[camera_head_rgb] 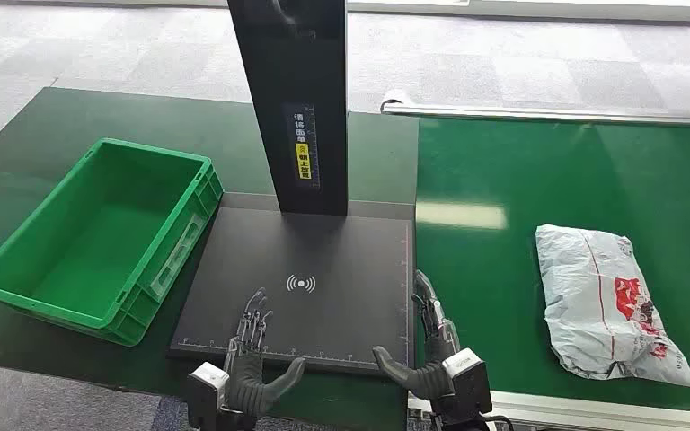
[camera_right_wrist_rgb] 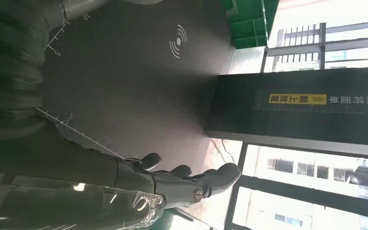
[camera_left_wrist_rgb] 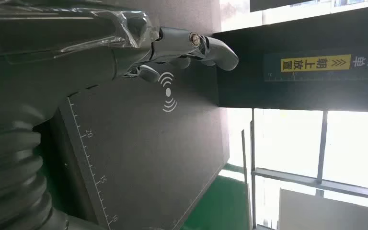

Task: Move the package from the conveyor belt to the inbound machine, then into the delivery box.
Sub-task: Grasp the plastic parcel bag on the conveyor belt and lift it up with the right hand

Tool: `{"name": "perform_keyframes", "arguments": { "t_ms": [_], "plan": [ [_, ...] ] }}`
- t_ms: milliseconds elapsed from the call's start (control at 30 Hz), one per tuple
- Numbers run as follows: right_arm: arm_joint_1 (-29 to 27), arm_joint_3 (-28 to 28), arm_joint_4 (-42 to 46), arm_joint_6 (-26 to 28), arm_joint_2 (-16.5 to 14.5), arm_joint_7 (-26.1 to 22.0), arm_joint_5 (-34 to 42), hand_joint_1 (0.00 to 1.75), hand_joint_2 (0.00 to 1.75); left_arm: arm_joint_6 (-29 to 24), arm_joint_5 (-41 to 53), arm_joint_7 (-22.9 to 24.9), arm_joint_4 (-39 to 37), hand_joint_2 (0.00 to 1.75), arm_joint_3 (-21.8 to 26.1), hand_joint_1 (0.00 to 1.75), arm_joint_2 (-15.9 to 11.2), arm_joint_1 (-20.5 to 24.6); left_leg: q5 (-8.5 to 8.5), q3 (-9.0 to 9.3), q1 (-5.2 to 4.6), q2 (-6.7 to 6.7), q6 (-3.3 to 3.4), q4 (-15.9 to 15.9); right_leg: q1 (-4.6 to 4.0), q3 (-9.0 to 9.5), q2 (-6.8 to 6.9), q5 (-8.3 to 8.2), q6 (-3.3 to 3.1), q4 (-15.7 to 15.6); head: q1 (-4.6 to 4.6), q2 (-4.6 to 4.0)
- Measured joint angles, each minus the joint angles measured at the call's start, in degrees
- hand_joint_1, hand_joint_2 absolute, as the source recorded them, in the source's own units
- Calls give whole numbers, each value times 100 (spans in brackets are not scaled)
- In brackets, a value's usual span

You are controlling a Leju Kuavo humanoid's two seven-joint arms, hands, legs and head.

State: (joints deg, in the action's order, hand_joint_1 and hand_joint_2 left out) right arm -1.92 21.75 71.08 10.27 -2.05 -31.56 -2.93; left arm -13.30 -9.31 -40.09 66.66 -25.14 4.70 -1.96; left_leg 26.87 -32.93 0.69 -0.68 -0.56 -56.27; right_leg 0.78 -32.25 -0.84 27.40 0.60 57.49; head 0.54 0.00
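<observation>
The crumpled grey plastic mailer package with red print (camera_head_rgb: pixel 609 305) is seen lying flat on the green conveyor belt (camera_head_rgb: pixel 494 269) at the lower right of the head view, untouched and well apart from both hands. The right hand (camera_head_rgb: pixel 431 346), at the bottom centre, is held with fingers spread and nothing in them, near the seam where the belt meets the black scanning plate of the inbound machine (camera_head_rgb: pixel 323 260). The left hand (camera_head_rgb: pixel 252 355) is likewise released, fingers apart, low over the plate's near edge. The first pick is judged not yet begun. The right hand would best be carried across to the package and closed over its bulkier middle, since the slack film may slip or fold. The empty green plastic delivery box (camera_head_rgb: pixel 189 193) waits at the left of the frame, just beside the plate
</observation>
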Motion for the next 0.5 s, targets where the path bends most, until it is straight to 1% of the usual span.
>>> {"name": "perform_keyframes", "arguments": {
  "t_ms": [500],
  "plan": [
    [0,0,0,0,0,1,0,0,175,37,16,0,0,175,-2,0,7,6,0,0,0,0,0,0,0,-1,0,0,0,0,1,0]
  ]
}}
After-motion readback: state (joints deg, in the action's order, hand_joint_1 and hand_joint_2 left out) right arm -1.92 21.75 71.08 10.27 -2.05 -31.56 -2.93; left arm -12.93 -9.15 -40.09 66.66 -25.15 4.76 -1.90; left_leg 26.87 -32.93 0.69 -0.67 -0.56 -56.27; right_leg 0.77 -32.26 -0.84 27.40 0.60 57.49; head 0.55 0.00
